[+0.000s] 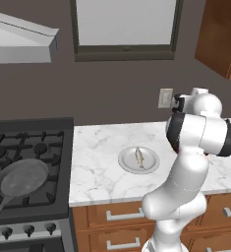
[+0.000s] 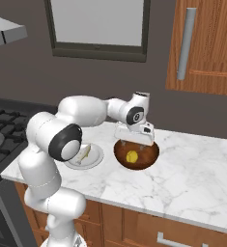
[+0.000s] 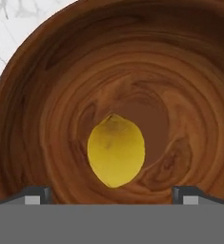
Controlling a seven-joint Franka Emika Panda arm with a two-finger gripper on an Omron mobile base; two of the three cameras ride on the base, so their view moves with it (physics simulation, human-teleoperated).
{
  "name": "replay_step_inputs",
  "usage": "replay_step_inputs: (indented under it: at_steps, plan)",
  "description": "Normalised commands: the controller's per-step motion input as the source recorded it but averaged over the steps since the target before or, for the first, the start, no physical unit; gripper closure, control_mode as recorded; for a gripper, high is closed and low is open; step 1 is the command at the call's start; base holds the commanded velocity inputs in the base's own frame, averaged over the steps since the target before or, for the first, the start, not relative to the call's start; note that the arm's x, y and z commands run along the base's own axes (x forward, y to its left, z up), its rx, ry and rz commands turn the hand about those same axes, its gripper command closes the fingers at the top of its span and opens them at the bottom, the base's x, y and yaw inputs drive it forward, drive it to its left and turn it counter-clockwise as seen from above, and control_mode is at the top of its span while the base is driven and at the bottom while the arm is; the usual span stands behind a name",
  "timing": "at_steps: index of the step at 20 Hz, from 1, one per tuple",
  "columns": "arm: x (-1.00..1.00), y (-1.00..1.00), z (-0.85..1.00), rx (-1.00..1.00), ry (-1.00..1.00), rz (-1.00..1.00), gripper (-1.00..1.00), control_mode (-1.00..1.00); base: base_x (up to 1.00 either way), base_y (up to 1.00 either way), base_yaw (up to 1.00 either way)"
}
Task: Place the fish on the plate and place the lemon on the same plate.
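One small roundish yellow lemon [image 3: 116, 150] lies at the bottom of a round brown wooden bowl [image 2: 148, 154] with swirling grain, which stands on the white marble counter [image 2: 192, 178]. The white arm's two-finger gripper [image 2: 134, 145] hangs directly above the bowl, pointing down at the lemon; in the hand view the two dark fingers [image 3: 36, 195] sit far apart at the bottom corners, spread wide with the lemon between them and nothing gripped. Just left of the bowl in the right base view, the round shallow whitish-grey plate [image 1: 151, 165] rests on the counter, apart from the bowl, and the slender pale cream-silver fish [image 1: 139, 157] lies inside its well. Beyond the counter's left edge, a dark grey long-handled frying pan [image 1: 21, 179] sits on the black stove [image 1: 43, 142].
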Motion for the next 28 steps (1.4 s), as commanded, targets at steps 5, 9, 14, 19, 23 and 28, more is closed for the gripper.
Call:
replay_step_inputs:
  at_steps: [5, 9, 14, 19, 23, 28]
  plan:
    - [0.0, 0.0, -0.31, 0.0, 0.0, 0.0, -1.0, -1.0, 0.0, 0.0, 0.0]
    - [0.0, 0.0, -0.22, 0.0, 0.0, 0.0, -1.0, -1.0, 0.0, 0.0, 0.0]
    - [0.0, 0.0, -0.12, 0.0, 0.0, 0.0, -1.0, -1.0, 0.0, 0.0, 0.0]
    - [0.0, 0.0, -0.16, 0.0, 0.0, 0.0, -1.0, -1.0, 0.0, 0.0, 0.0]
    - [0.0, 0.0, -0.2, 0.0, 0.0, 0.0, -1.0, -1.0, 0.0, 0.0, 0.0]
    - [0.0, 0.0, -0.1, 0.0, 0.0, 0.0, -1.0, -1.0, 0.0, 0.0, 0.0]
